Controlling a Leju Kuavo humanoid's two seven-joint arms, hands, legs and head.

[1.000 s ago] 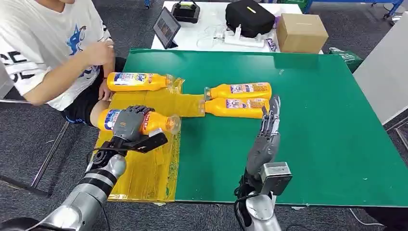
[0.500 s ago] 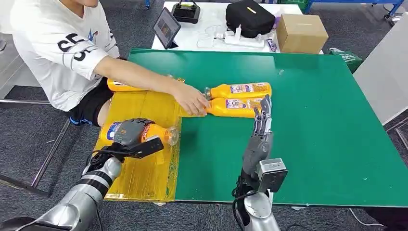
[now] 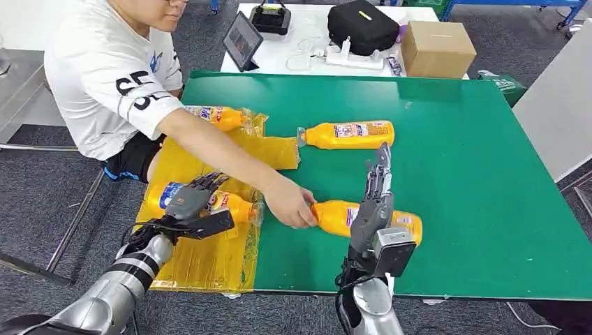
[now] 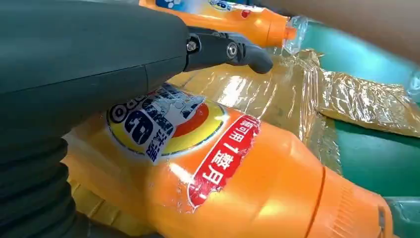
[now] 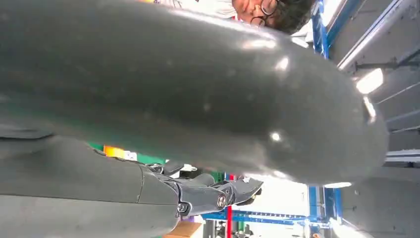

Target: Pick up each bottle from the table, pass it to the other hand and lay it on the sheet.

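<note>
Green table (image 3: 454, 174) — left hand (image 3: 190, 202) spread above bottle (image 3: 230, 206); right hand (image 3: 373, 199) open.

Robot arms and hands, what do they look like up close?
Both arms are ribbed silver metal. The left hand has a grey back and dark fingers, with a black block at the wrist. The right hand is grey with dark jointed fingers; a grey camera box and black cables sit at its wrist.

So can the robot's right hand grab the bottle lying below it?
Probably not yet. The right hand is open well above the bottle, but the person's hand holds the bottle's neck end, so it would have to let go first.
</note>
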